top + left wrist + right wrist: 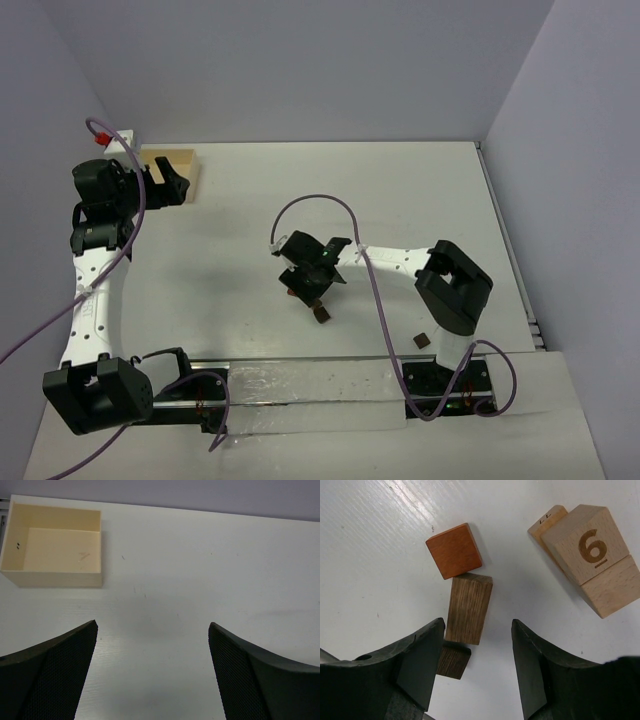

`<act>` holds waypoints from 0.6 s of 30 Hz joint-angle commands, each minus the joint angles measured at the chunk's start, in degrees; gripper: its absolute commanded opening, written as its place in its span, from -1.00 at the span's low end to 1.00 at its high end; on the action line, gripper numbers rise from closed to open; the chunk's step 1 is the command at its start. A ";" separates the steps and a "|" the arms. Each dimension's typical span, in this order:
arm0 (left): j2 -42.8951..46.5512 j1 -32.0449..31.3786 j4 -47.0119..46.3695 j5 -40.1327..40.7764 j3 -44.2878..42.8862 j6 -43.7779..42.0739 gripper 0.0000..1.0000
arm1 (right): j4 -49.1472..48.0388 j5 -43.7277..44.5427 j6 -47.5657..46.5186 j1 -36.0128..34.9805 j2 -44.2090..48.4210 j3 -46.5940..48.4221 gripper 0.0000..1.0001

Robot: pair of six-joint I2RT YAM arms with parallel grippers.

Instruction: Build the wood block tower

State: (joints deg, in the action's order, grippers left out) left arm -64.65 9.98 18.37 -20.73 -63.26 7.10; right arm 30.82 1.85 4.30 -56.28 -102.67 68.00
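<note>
Dark brown bar (468, 609) lies flat on the table (380, 530), just ahead of the right claw (477, 625). That claw is part spread and pinching nothing; I see white table between its fingers. The bar sits off-centre, close to the left finger.

A reddish-orange block (454, 550) meets the bar's far end at a corner. A small dark block (454, 661) butts the near end and is half hidden under the left finger. The tan "6" block (592, 555) and a thin tan piece (547, 525) stand off to the right, touching each other. I can't tell whether the "6" sits on a second tan piece or beside it. No tower above the tan yet, as far as I can judge.

Left claw (152, 627) is spread wide over bare table, near the pale wooden box (50, 545), and holds nothing.

My plan for the pick:
- shift left so the bar is centred between the fingers
- square the fingers across its narrow width
- come straight down and close slowly
- watch the two neighbours, since either could drag along with the bar
</note>
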 commanded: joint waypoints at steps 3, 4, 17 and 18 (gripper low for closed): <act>-0.10 0.49 -0.70 -2.28 -2.88 -0.79 0.95 | -2.35 -1.16 -1.15 0.03 -1.82 2.62 0.26; -0.01 0.54 -0.70 -2.18 -2.74 -0.89 0.95 | -2.40 -1.21 -1.20 0.03 -2.11 2.82 0.26; 0.40 0.54 -0.79 -1.60 -2.48 -1.30 0.95 | -3.05 -1.94 -2.64 0.03 -3.76 3.05 0.07; 0.40 0.50 -0.81 -1.60 -2.48 -1.30 0.95 | -2.99 -3.19 -2.95 0.01 -3.71 2.86 0.03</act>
State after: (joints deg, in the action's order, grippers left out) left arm -64.79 10.02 18.61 -21.43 -63.61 6.48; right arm 29.66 0.30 2.45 -56.25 -106.37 69.23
